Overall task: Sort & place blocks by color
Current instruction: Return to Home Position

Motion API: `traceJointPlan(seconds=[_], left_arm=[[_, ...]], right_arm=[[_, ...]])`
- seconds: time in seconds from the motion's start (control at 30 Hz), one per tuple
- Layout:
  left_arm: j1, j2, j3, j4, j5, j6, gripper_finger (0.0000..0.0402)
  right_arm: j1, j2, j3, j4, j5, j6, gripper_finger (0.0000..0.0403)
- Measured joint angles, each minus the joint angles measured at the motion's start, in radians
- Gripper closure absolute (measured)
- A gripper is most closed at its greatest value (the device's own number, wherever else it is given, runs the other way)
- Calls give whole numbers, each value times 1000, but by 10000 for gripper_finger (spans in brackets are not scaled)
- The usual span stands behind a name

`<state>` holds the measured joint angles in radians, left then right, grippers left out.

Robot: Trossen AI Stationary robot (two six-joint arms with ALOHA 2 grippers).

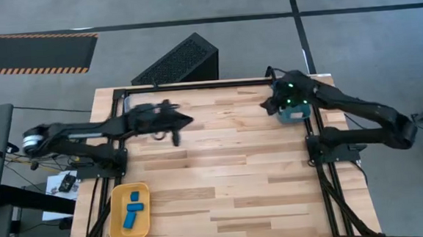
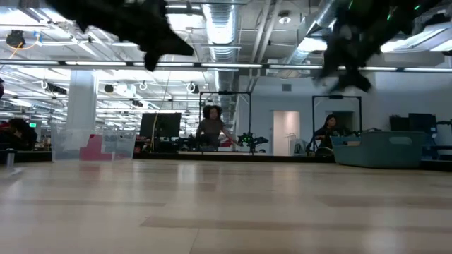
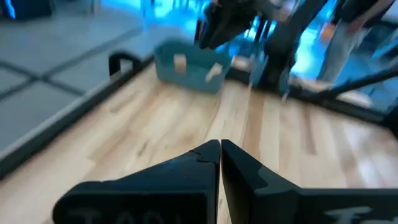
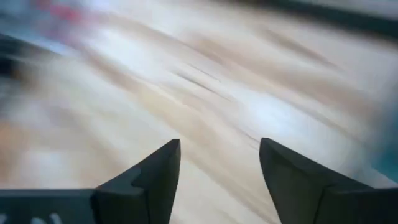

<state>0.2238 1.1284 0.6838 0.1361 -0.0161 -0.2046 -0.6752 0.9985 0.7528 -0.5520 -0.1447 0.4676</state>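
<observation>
Blue blocks (image 1: 132,214) lie in the yellow tray (image 1: 115,216) at the near left corner of the worktop (image 1: 230,176); three show there, one short and two longer, lying close together. Two pale wooden blocks (image 3: 180,61) sit in the teal tray (image 3: 163,62) at the far right of the worktop, one beside the other but apart. The low view shows a clear tray (image 2: 67,144) on the far left with something red (image 2: 92,149) inside it; I cannot tell how many blocks that is.

The left pincer (image 3: 219,148) hangs above the bare wood on the far left part of the worktop and points across toward the teal tray. Its fingers are clenched tip to tip with nothing between them. The right pincer (image 4: 219,142) is raised by the teal tray, just over its inner edge in the high view. It is released, fingers spread wide and empty, with only worktop planks beyond them.

At least three people (image 2: 210,127) are in the room beyond the worktop.
</observation>
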Motion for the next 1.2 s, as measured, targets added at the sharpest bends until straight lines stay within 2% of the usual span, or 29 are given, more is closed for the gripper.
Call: traceJointPlan(seconds=[0.17,0.33,0.43,0.47,0.6,0.73,0.93,1.07,1.2], left_arm=[[27,-294,-260,157,71,88,400],[27,-497,-459,184,81,136,400],[27,-576,-518,179,47,70,400],[27,-599,-527,183,43,61,400],[26,-690,-532,195,48,143,400],[25,-784,-532,165,69,208,400],[25,-887,-534,18,146,269,400],[25,-926,-599,52,152,261,400],[25,-970,-673,151,163,210,400]], right_arm=[[249,-107,3,375,-133,30,212],[505,-97,2,508,-140,-97,306],[638,-105,2,537,-93,-224,377],[676,-113,2,549,-71,-282,388],[799,-207,2,499,86,-442,385],[841,-372,-26,393,182,-490,397],[826,-668,-259,323,197,-516,395],[759,-787,-452,508,169,-416,400],[731,-845,-585,713,120,-453,400]])
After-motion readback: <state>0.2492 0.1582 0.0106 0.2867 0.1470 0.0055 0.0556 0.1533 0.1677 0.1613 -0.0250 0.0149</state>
